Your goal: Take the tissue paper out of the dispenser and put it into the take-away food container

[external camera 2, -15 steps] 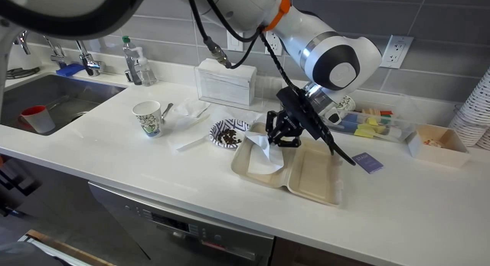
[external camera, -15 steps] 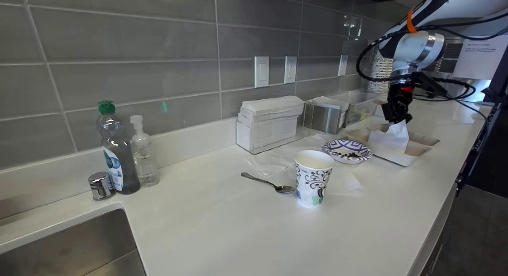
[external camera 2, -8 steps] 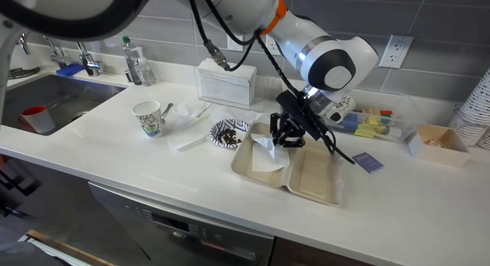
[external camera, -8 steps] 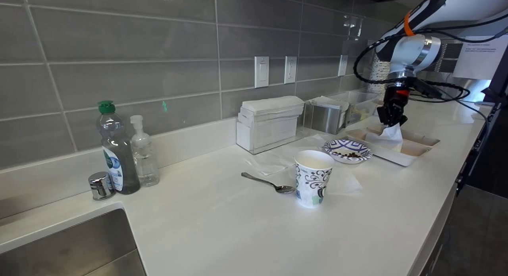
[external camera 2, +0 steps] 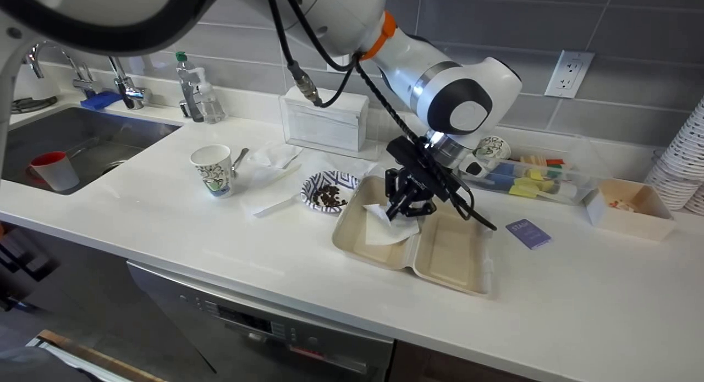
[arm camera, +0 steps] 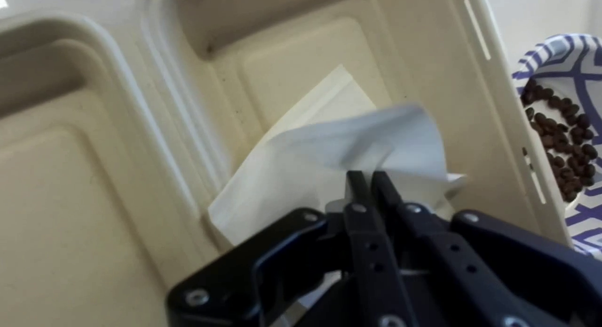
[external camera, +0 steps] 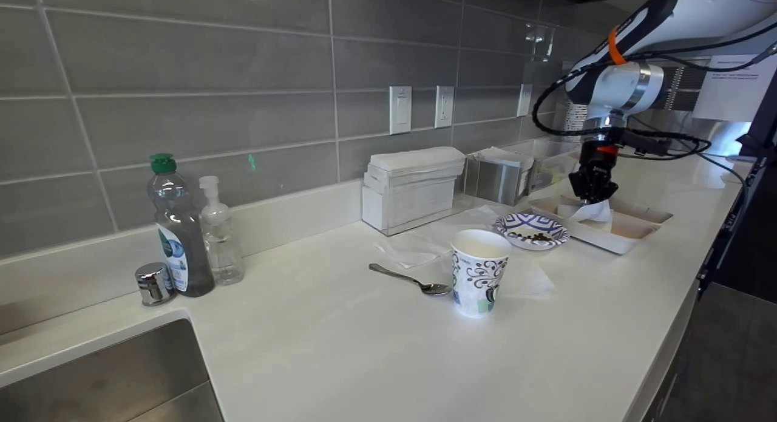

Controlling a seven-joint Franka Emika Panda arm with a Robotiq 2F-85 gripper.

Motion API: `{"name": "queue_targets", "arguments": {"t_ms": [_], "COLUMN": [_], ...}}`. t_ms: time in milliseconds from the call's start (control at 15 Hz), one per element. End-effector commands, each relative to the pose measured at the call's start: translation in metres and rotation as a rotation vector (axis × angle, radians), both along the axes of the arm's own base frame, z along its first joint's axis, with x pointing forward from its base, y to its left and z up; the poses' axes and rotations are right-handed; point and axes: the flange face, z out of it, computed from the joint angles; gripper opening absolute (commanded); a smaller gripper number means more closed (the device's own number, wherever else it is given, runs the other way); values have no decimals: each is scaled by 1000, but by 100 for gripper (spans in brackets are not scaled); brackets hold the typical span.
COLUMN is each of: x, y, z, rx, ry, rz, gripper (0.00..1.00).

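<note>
I see the gripper (arm camera: 370, 176) down low over the open clamshell take-away food container (external camera 2: 451, 250). Fingers just starting to open, white tissue paper (arm camera: 305, 162) at the tips. Wrist view: tissue spreads ahead of the fingers and to their left, upper fold curling, inside the compartment beside the patterned paper plate (external camera 2: 342, 180); second compartment is left of the fingers. Can't tell how much tissue touches the bottom. Plate is right of the fingers there, dark coffee beans (arm camera: 564, 143) in it. In an exterior view, grey-silver dispenser (external camera: 498, 179) left of the fingers, well apart, white sheets (external camera: 505, 156) at its top. Printed paper cup (external camera: 479, 276) and metal spoon (external camera: 413, 280) farther left, past the plate. Purple STASH packet (external camera 2: 528, 233) right of the fingers in an exterior view, near the container.
</note>
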Motion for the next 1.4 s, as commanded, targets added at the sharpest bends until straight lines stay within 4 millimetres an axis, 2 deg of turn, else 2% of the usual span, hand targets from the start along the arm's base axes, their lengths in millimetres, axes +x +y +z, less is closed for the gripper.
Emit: {"name": "queue_targets", "arguments": {"t_ms": [0, 333, 533, 800, 867, 1000, 1200, 1333], "x": [-4, -20, -20, -7, -4, -1, -3, -1], "y": [6, 3, 15, 35, 21, 25, 21, 32], "z": [17, 72, 83, 72, 81, 77, 79, 66], "rx": [-32, -121, -139, -170, -149, -153, -157, -160], "ry": [22, 81, 53, -59, -7, -14, -16, -24], "rz": [-13, 43, 137, 226, 177, 187, 180, 229], "gripper": [40, 77, 99, 100, 100, 100, 100, 100]}}
